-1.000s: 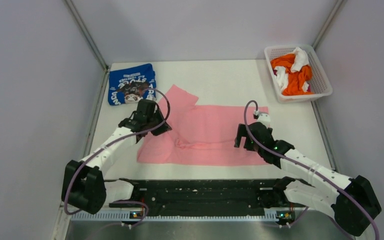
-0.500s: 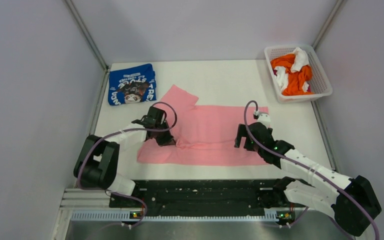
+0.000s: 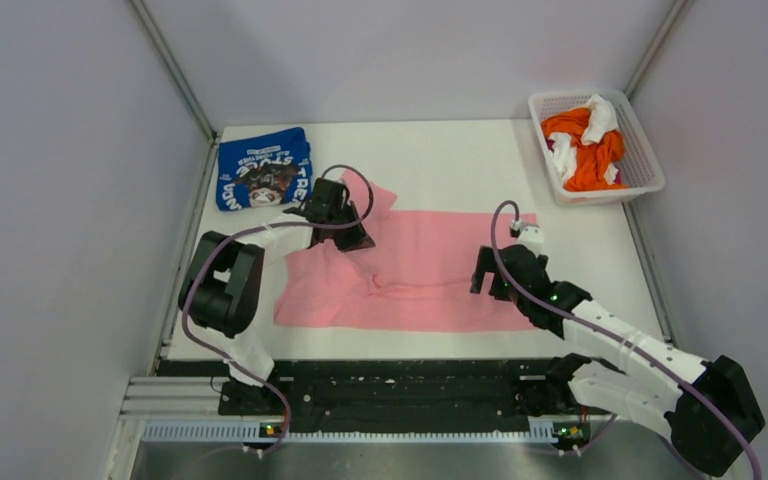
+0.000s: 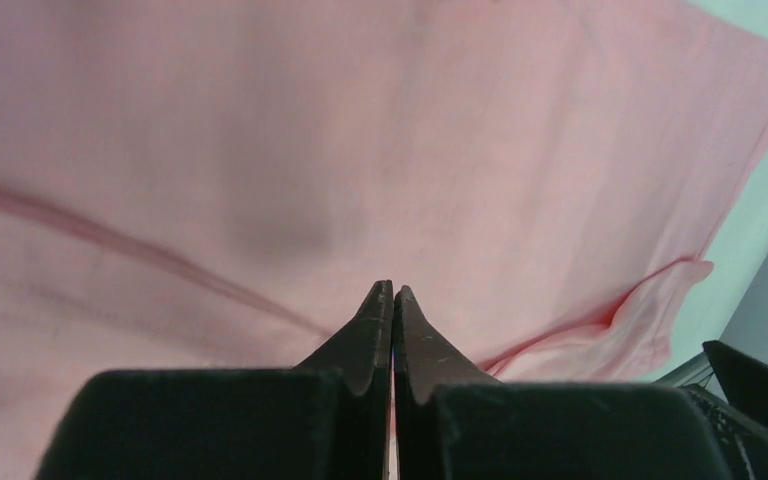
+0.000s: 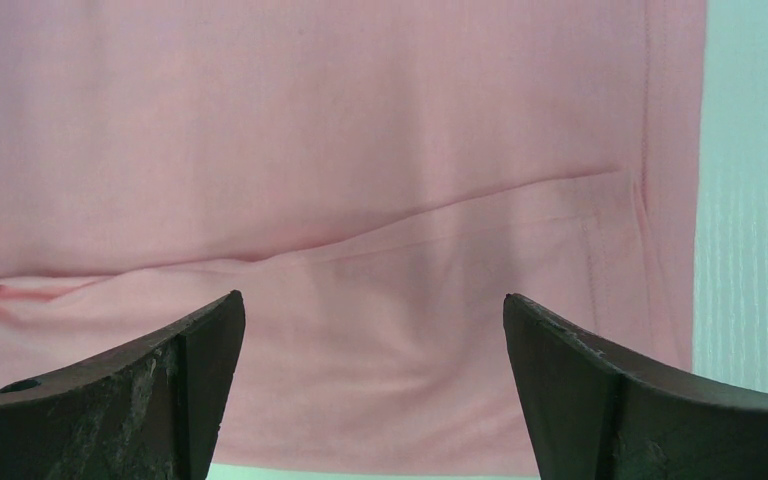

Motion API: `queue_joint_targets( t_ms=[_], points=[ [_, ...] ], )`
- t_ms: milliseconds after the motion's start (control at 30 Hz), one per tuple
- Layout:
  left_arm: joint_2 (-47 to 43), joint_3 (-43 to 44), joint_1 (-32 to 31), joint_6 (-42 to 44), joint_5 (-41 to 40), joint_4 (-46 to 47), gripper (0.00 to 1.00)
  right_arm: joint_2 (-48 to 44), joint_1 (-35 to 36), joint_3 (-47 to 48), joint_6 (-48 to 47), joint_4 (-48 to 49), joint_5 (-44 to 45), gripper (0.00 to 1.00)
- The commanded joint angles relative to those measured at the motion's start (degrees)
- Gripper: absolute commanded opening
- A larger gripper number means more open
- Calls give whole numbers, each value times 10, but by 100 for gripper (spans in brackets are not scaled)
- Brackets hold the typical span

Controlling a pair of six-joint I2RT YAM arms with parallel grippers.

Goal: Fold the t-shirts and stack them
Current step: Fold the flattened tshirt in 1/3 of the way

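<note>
The pink t-shirt point(image 3: 430, 270) lies spread across the middle of the table, with a sleeve sticking out at its upper left and a wrinkle near its centre. My left gripper point(image 3: 358, 238) rests over the shirt's upper left part. In the left wrist view its jaws point(image 4: 393, 290) are pressed together above pink cloth point(image 4: 360, 150), and nothing shows pinched at the tips. My right gripper point(image 3: 482, 282) hangs open over the shirt's right half. Its wide-set fingers point(image 5: 372, 296) frame flat pink cloth point(image 5: 360, 150) near the hem. The blue t-shirt point(image 3: 260, 170) lies folded at the far left.
A white lattice basket point(image 3: 650, 160) at the far right corner holds crumpled orange and white cloth point(image 3: 585, 140). Enclosure walls and metal frame posts rise on both sides. The black rail carrying the arm bases runs along the near edge.
My left arm swung inward and away from me, carrying the shut gripper from the shirt's left edge onto its upper left part. The right arm has stayed where it was.
</note>
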Motion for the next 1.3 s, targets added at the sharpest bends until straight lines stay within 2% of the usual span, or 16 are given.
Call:
queue_joint_targets(
  t_ms=[0, 100, 133, 233, 267, 300, 333, 433, 500, 733, 833, 1067, 1267],
  points=[
    [31, 66, -1, 22, 20, 19, 0, -19, 4, 11, -6, 3, 17, 99],
    [-26, 64, -2, 39, -3, -15, 0, -30, 4, 10, -5, 1, 24, 99],
    [-58, 57, -2, 44, -19, -29, 3, -33, 4, 10, -3, 2, 24, 99],
    [-177, 1, -3, 45, -90, -71, 49, -37, 5, 2, 6, 7, 22, 99],
    [-208, -19, -2, 41, -116, -89, 68, -34, 4, -1, 9, 8, 23, 99],
    [-237, -39, -1, 37, -138, -108, 93, -31, 4, -2, 13, 9, 21, 99],
    [-263, -60, 0, 34, -152, -122, 98, -28, 4, -4, 18, 10, 19, 99],
    [-315, -134, 1, 17, -208, -130, 99, -8, 4, -13, 29, 31, 11, 99],
    [-326, -174, 8, 1, -207, -115, 99, 12, 4, -21, 48, 49, 20, 99],
    [-278, -226, 25, -16, -213, -92, 99, 85, 4, -48, 112, 77, 37, 99],
    [-269, -249, 35, -29, -221, -103, 99, 93, 4, -56, 151, 40, 32, 99],
    [-339, -297, 40, -75, -272, -225, 99, 2, 4, -104, 253, -93, 24, 99],
    [-405, -297, 39, -83, -235, -275, 99, -83, 4, -109, 252, -110, 20, 99]
  ],
)
